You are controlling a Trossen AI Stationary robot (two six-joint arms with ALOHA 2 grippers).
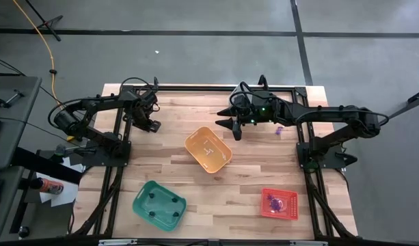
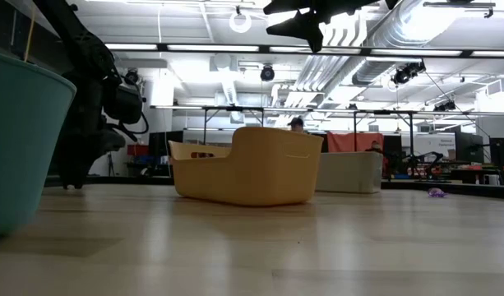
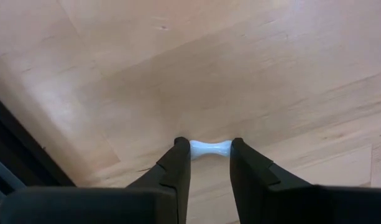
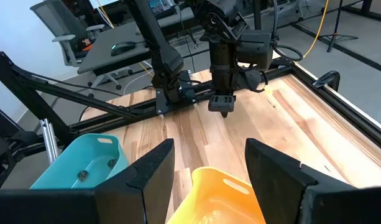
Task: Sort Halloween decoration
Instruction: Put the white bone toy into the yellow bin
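Pale wood-grain table (image 1: 250, 191), orange bin (image 1: 208, 149) at centre, teal-green bin (image 1: 158, 204) near left, red bin (image 1: 279, 203) near right — purple trinkets (image 1: 275, 203) inside, whitish bone-shaped trinket (image 3: 211, 149) between black fingers (image 3: 178, 168).

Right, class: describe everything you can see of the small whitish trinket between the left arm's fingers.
The whitish trinket is a tiny, pale, bone-like piece, narrow in the middle and wider at both ends. It looks like smooth plastic. It lies level, crosswise between the left hand, and each end meets the inner face of one dark finger. Directly behind it is the light wooden table; whether it rests on the wood or is just lifted cannot be told. Nothing else is near it.
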